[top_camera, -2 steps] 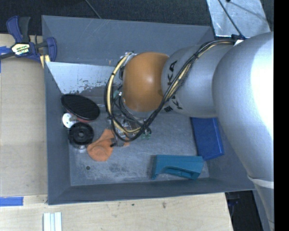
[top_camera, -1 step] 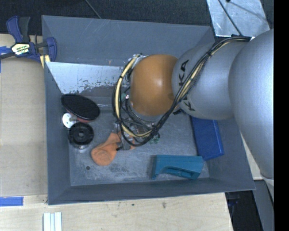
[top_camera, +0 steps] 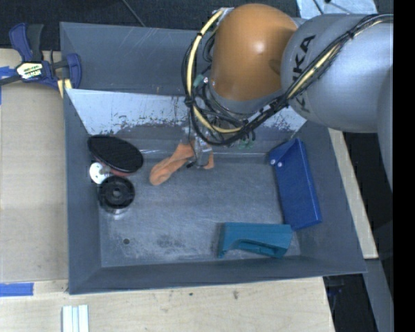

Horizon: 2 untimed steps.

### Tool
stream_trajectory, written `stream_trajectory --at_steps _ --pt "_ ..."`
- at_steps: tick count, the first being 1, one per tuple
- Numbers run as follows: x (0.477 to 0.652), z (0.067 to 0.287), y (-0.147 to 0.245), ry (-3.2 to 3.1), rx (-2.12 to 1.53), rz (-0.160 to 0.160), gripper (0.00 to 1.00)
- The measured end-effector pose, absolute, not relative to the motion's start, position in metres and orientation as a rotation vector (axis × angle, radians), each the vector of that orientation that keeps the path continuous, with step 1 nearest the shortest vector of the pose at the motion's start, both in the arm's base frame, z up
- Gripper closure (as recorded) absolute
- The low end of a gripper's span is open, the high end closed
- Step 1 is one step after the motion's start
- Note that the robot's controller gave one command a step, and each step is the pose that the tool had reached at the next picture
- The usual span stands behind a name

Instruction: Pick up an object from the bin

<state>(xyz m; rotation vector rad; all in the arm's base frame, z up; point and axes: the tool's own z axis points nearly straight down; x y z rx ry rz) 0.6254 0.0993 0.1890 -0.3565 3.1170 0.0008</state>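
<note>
The gripper (top_camera: 198,155) sits low in the grey bin (top_camera: 83,213), upper-mid area, just off the back wall. Open or closed: can't tell, the wrist hides too much.

Room, L to R:
- L side is crowded. A black oval pad (top_camera: 115,154) lies near the L wall, w/ a small white round bit (top_camera: 96,173) touching its lower edge and a black round cap (top_camera: 116,193) just below that.
- Mid floor is bare from the gripper down toward the front wall, the widest free patch in the bin.
- Front, R of ctr: a teal block (top_camera: 254,239) lies flat, close to the front wall.
- R side: a blue flat box (top_camera: 296,183) lies lengthwise along the R wall, tilted against it, well apart from the gripper.

The nearest thing is a tan-orange piece (top_camera: 167,169), long and soft-looking. It lies slanted btwn the black oval pad and the gripper. Its upper R end meets the gripper's tip and its lower L end points toward the cap. Whether it's actually pinched can't be made out.

The arm (top_camera: 346,68) comes in from the R over the back-R corner, w/ its orange cover (top_camera: 252,47) above the back wall. The wrist points down into the bin, and cables (top_camera: 194,68) loop round the cover's L side.
</note>
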Motion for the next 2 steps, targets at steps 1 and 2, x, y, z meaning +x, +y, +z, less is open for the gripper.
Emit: stream_trajectory --at_steps 1,2 --pt "0.625 0.189 0.099 3.118 -0.355 0.001 1.0" --pt "0.623 0.239 0.101 3.121 -0.355 0.0 1.0"
